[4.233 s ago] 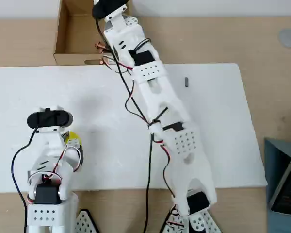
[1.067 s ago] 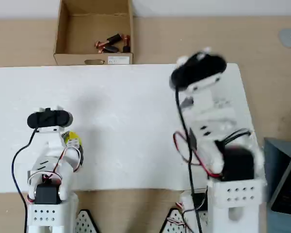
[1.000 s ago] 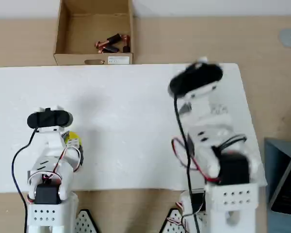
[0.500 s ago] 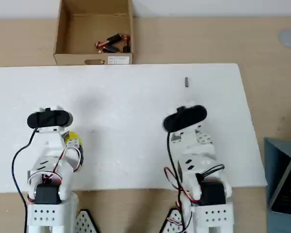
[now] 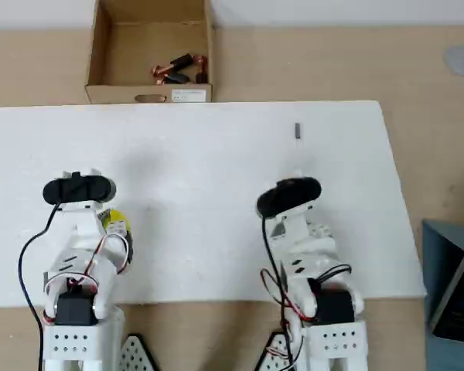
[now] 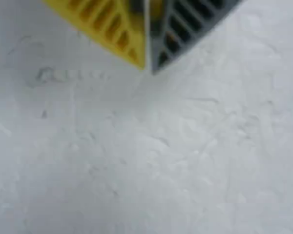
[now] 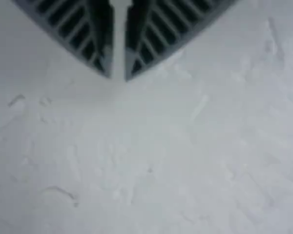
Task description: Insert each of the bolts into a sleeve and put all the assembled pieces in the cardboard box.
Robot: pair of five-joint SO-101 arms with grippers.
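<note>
1. Pincer state first, from your left wrist view: the left pincer (image 6: 147, 66) had its yellow finger (image 6: 112, 24) and its grey finger (image 6: 185, 24) pressed together at the tips, with nothing gripped between them. It hung close over the rough white sheet (image 6: 151, 161).
2. From your right wrist view, the right pincer (image 7: 118, 73) had its two grey fingers (image 7: 73, 24) drawn in to a thin slit and held nothing. Its tips pointed down at the white sheet just beneath them.
3. In the high view, your left arm (image 5: 81, 255) sat folded back at the near left part of the sheet. Your right arm (image 5: 305, 263) sat folded back at the near edge farther right. The two were well apart.
4. In the same view, the cardboard box (image 5: 95, 54) stood on the wooden surface (image 5: 332, 62), just beyond the sheet's far edge and toward the left. The assembled pieces (image 5: 178, 69), copper and dark, lay in a loose cluster inside it, near its right wall.
5. One small dark piece (image 5: 298, 131) lay alone on the sheet near the far edge, ahead of your right arm and well apart from the box. You could not have told whether it was a bolt or a sleeve.
</note>
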